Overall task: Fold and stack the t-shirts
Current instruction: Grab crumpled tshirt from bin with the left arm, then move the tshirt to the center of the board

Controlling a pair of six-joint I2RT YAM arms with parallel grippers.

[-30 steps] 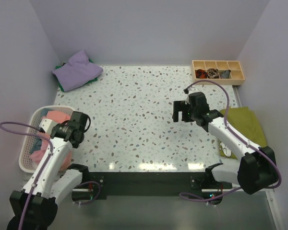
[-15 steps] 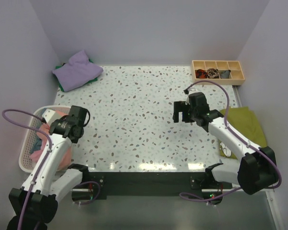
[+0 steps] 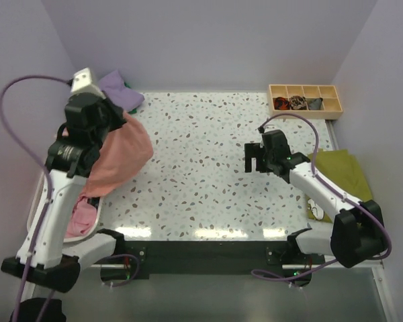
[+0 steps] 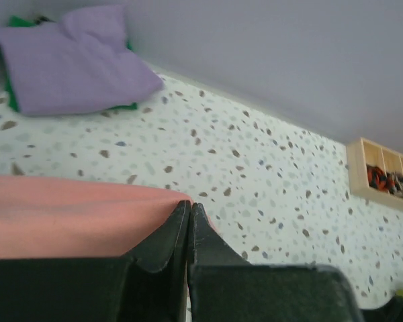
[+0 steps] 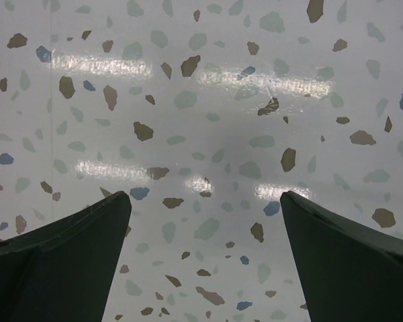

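While the left arm stands raised above the table's left side, its left gripper is clamped on the salmon-pink shirt. In the left wrist view the two dark fingers press flat together with a fold of the salmon cloth pinched at their tips. From that grip the shirt hangs down in a loose drape over the left edge of the speckled table. Its lower end trails to the white laundry basket beside the table. A lighter pink shirt lies inside that basket, partly hidden by the arm.

Behind the lifted shirt, at the far left corner of the table, a lavender shirt lies folded on top of a green shirt. Only an edge of the green one shows. Both sit well apart from the pinched fold.

On the right half of the table the right gripper hovers with its jaws spread wide. The right wrist view shows only bare speckled surface between its fingertips, so it holds nothing. An olive-green shirt lies folded at the table's right edge, just beside that arm. A wooden compartment tray with a few small items sits at the far right corner.
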